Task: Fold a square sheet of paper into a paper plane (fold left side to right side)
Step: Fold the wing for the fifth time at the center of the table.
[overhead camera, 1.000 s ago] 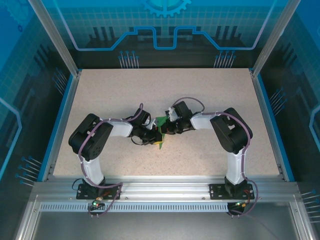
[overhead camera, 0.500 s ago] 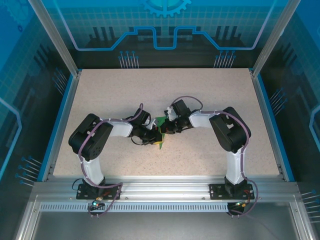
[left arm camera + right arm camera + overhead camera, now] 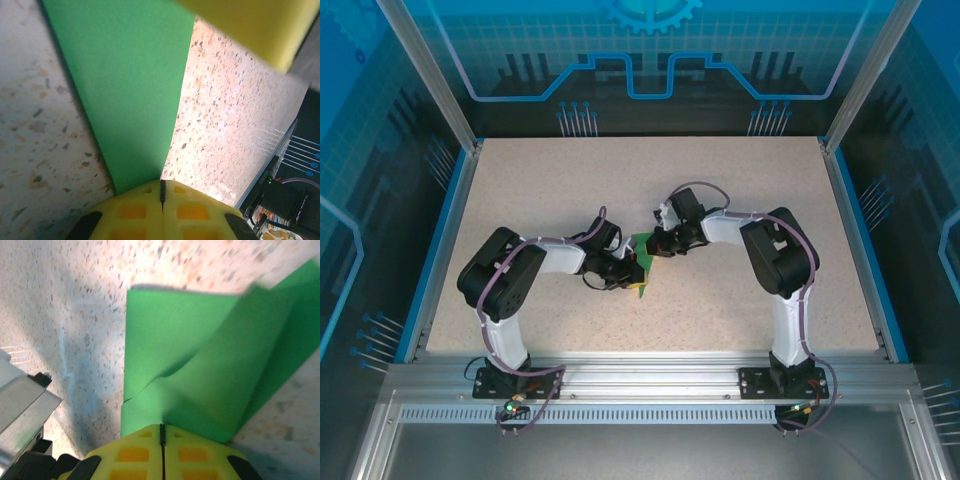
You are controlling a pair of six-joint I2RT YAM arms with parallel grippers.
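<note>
Green, matte and thin, the square sheet of paper (image 3: pixel 641 244) is found near the middle of the speckled table (image 3: pixel 740 190), between the two wrists, and it looks partly lifted off the surface. The left gripper (image 3: pixel 162 192) is seen with its yellow fingers pressed together, and a tapering strip of the sheet runs out from the seam, so a pinch on one edge is judged likely. The right gripper (image 3: pixel 162 432) is likewise closed on the sheet, with a flap bent up and over just ahead of its tips. The sheet is judged very light and limp. It should sag wherever it is unsupported, take any accidental crease for good, and buckle if the two grips are drawn towards each other. Hold is best taken at an edge or corner with a shallow pinch, well clear of the intended fold line, and mild tension kept between the two grips. From above, most of the sheet is covered by the grippers, with only small green slivers showing. Its outline and the number of folds made cannot be told. A blurred yellow block (image 3: pixel 250 25) cuts across the upper right of the left wrist view. It is possibly a finger of the other gripper, but this cannot be confirmed. Whether the far edge rests on the table is unclear.
</note>
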